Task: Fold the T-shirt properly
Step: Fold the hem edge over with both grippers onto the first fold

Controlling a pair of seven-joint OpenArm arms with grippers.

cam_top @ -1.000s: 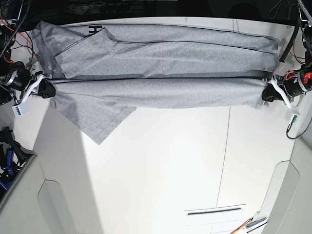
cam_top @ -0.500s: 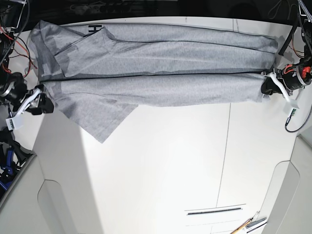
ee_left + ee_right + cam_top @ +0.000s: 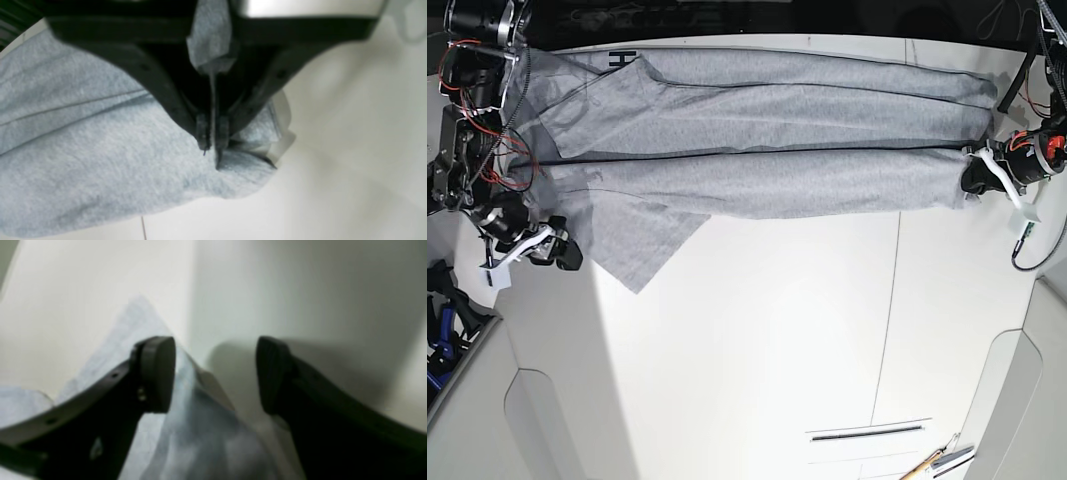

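Left gripper (image 3: 212, 133): clenched on the T-shirt (image 3: 110, 160), with a narrow fold pinched between the two fingertips and a bunched bit of cloth higher up between the fingers.
Left gripper place: at the shirt's near corner on the base view's right side, close to the table's edge area.
Right gripper (image 3: 215, 373): released, fingers spread wide, with grey cloth and white tabletop showing between and below.
Right gripper place: at the base view's left, just beside the pointed flap (image 3: 642, 245); contact with the cloth hard to judge, the wrist view being rather blurred.
T-shirt place: across the far part of the white table (image 3: 747, 340), stretching nearly from one arm to the other.
T-shirt lie: in long sideways layers, with creases running the same way and a dark gap line above the nearest band.
Pointed flap: grey, jutting from the near edge toward the base view's bottom, left of the middle.
Lettering (image 3: 622, 58): a small black piece, near the far edge at upper left.
Far left corner of shirt: rumpled, partly behind the right arm (image 3: 487, 150).
Tabletop: marked by a thin seam (image 3: 885, 330) running down from the cloth, right of the middle.
Bottom right of base view: slim, pencil-like things (image 3: 927, 465), lying at a slant.
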